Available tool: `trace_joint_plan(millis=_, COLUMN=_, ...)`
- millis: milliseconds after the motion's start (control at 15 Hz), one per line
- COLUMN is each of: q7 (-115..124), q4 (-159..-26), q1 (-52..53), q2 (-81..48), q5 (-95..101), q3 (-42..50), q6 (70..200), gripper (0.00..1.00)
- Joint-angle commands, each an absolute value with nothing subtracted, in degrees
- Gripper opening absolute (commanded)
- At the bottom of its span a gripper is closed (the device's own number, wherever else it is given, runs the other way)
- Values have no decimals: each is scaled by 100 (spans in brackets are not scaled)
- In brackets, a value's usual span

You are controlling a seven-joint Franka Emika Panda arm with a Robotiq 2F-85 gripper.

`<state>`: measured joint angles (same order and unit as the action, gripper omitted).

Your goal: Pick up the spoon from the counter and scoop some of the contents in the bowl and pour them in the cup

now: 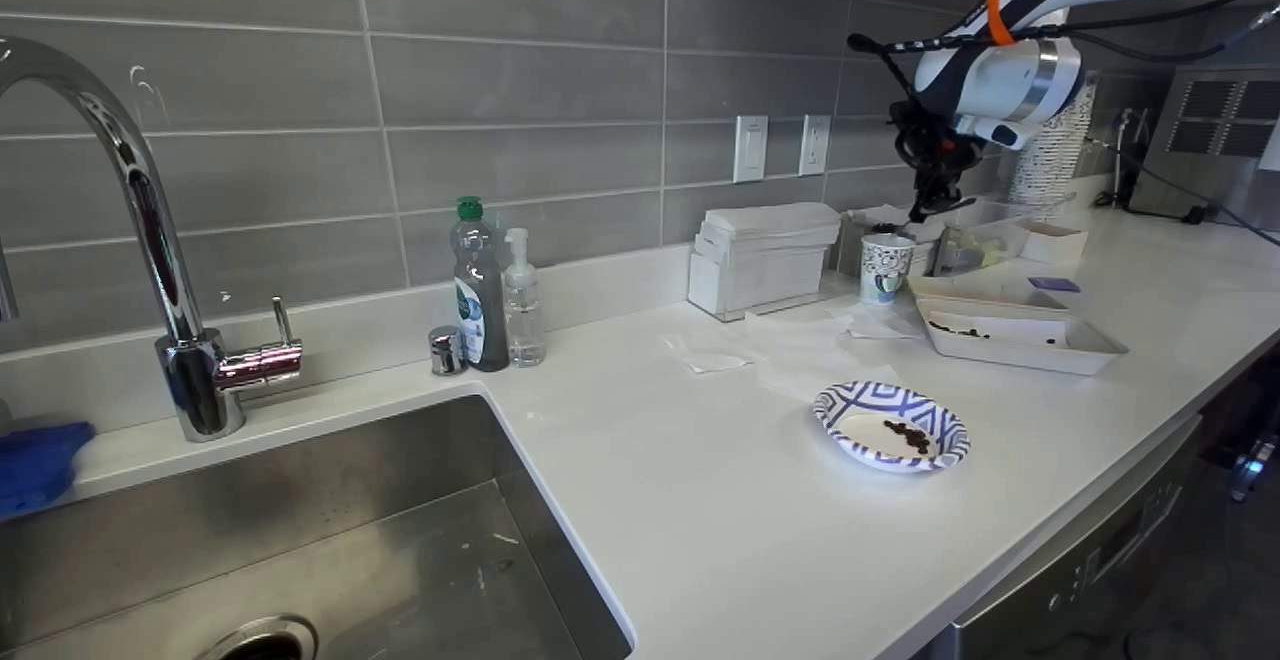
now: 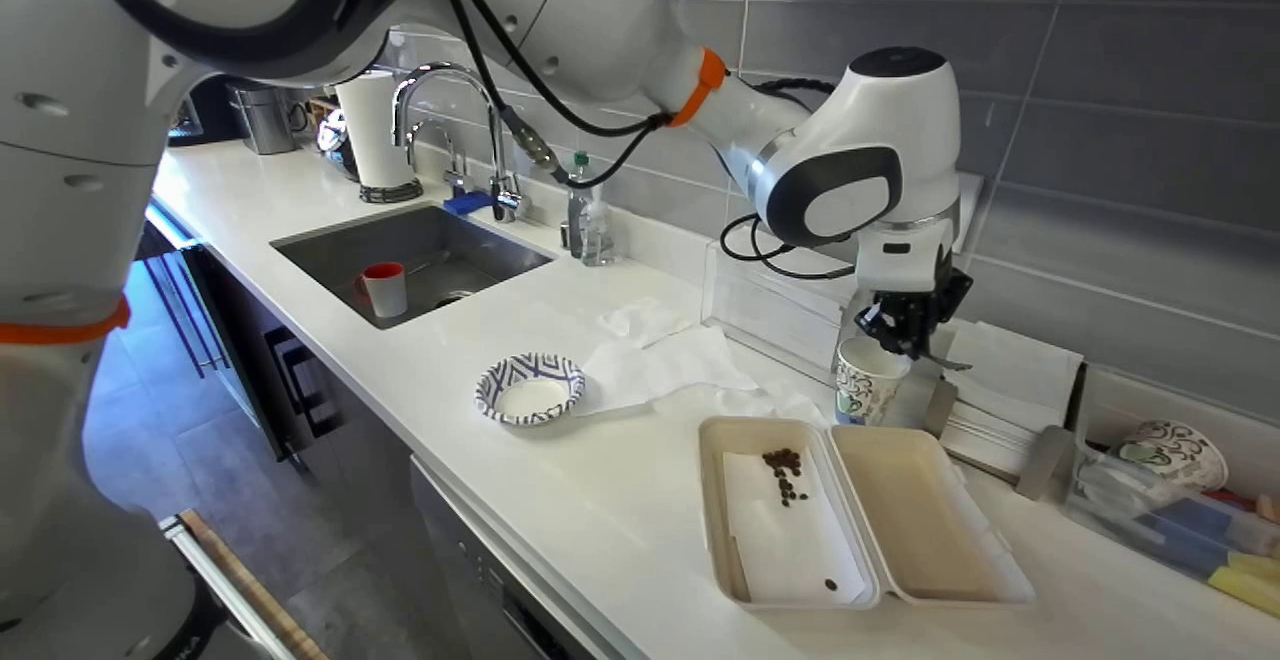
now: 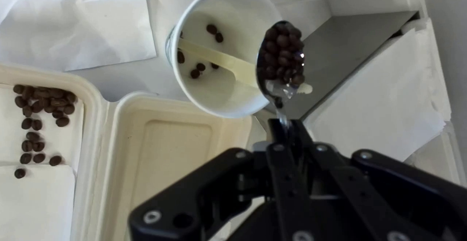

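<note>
- The claw [image 3: 287, 126] pinches the spoon [image 3: 276, 88] by its handle, so picking it up looks done.
- A big heap of brown beans [image 3: 282, 44] sits on the spoon, so scooping looks done too.
- The spoon is up at the cup [image 2: 862, 390]. In the wrist view, part of it sticks out past the rim. It is well above the counter.
- The cup has a few beans and a pale stick [image 3: 219, 56] inside.
- Pouring this spoonful is left. I think the spoon must go more over the cup first, or beans may spill.
- More beans lie in the bowl [image 1: 848, 403] and the food box [image 2: 920, 530].
- These stand on a white counter [image 1: 650, 460], with crumpled napkins [image 2: 670, 370] by the bowl.
- A mug [image 2: 388, 295] is in the metal sink [image 1: 400, 540].
- The wall [image 1: 520, 110] has grey tiles, and the floor [image 2: 210, 460] is grey.
</note>
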<state>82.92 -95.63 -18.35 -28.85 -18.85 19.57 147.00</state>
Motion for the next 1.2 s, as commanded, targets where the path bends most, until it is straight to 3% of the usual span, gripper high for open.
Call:
trace_joint_plan(millis=0, q7=8756, q4=-9813, q1=-1534, q2=-2873, q5=-1424, q3=2194, q6=15054, gripper=2)
trace_joint_plan(millis=1133, q7=10509, q4=-10505, q1=-140, q2=-2714, q5=728, q3=3466, q6=15871, gripper=2)
